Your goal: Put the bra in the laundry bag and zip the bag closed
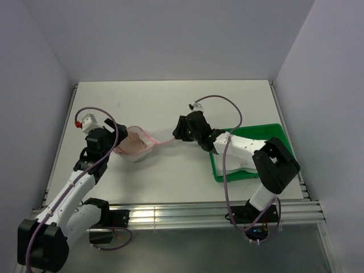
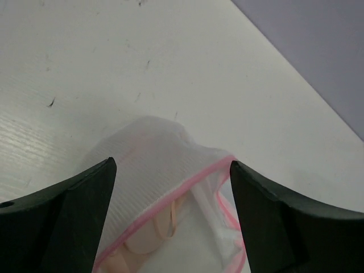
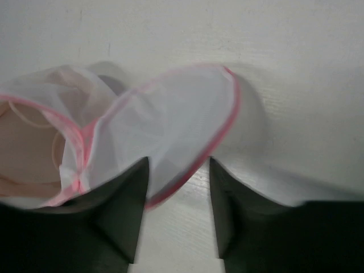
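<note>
Slumping on the smooth white bench (image 1: pixel 170 102), the gauzy, pink-trimmed laundry bag (image 1: pixel 136 145) cradles the soft peach bra (image 3: pixel 23 148) in one dome. The left hand (image 2: pixel 172 164) gapes wide over it; the right hand (image 3: pixel 178 160) stands parted at the other flap's rim.

Bra (image 3: pixel 23 148) in laundry bag (image 3: pixel 182 108), table (image 1: pixel 170 102) centre-left; tray (image 1: pixel 273 132) far right.

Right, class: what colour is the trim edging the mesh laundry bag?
Pink. The laundry bag has pink trim, clearest in the right wrist view.
</note>
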### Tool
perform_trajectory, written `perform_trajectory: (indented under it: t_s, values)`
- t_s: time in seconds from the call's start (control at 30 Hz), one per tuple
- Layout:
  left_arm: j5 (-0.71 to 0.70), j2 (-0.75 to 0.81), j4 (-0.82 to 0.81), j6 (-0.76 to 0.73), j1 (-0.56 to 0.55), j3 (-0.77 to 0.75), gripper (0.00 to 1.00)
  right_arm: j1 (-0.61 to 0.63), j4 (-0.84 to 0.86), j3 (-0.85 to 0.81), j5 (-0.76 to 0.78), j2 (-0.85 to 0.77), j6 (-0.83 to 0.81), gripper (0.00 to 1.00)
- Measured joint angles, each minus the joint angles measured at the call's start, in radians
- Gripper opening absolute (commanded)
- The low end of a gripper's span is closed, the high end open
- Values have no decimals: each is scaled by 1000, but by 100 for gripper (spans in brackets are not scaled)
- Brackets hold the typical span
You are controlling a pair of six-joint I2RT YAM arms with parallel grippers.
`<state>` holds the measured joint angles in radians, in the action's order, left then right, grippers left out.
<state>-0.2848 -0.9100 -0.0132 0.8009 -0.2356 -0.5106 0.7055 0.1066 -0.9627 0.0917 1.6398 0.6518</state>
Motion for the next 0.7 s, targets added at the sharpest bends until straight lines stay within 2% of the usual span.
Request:
perform_trajectory:
  t_s: [0.1,0.13,0.27,0.37,0.4,0.5,0.7]
  values:
    - [23,56,15,3,5,0,89,-7,-5,2,-6,-34,-6,82]
    - [36,81,19,2,5,0,89,-8,-13,5,-5,-60,-14,83]
    - [110,202,47,-8,5,-8,89,-18,-32,61,9,-240,-45,82]
    - [167,288,81,-27,5,-16,89,-56,-37,146,24,-406,-55,74]
    - [183,312,97,-32,5,-19,88,-79,-39,180,33,-460,-56,67]
    - [252,365,149,-56,5,-39,87,-160,-85,280,84,-568,-58,57]
    - [460,380,237,-145,5,-130,86,-329,-213,401,118,-568,-63,62]
